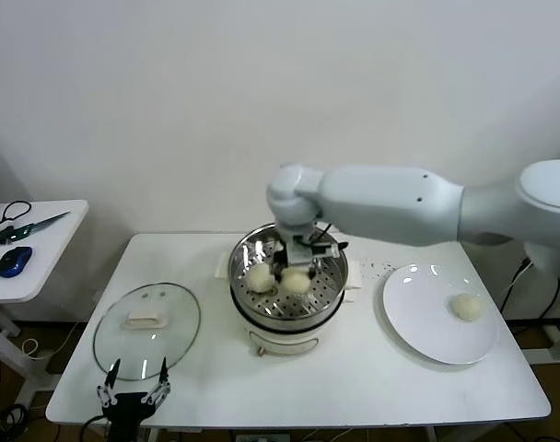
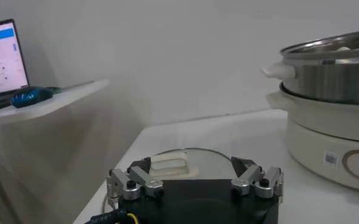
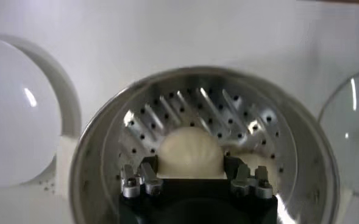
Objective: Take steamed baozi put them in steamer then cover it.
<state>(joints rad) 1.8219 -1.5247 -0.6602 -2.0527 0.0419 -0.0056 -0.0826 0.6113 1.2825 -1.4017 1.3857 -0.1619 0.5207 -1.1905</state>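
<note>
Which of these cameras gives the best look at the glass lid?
The head view: it shows the whole lid lying flat on the table, left of the steamer, white handle up. The left wrist view catches only part of it beyond the left gripper. The right wrist view shows just an edge.

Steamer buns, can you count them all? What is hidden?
Head view: the right gripper covers part of the steamer; two baozi show, more may hide.
Right wrist view: that gripper blocks the near tray.
Left wrist view: past the left gripper, the steamer wall hides its inside.
</note>
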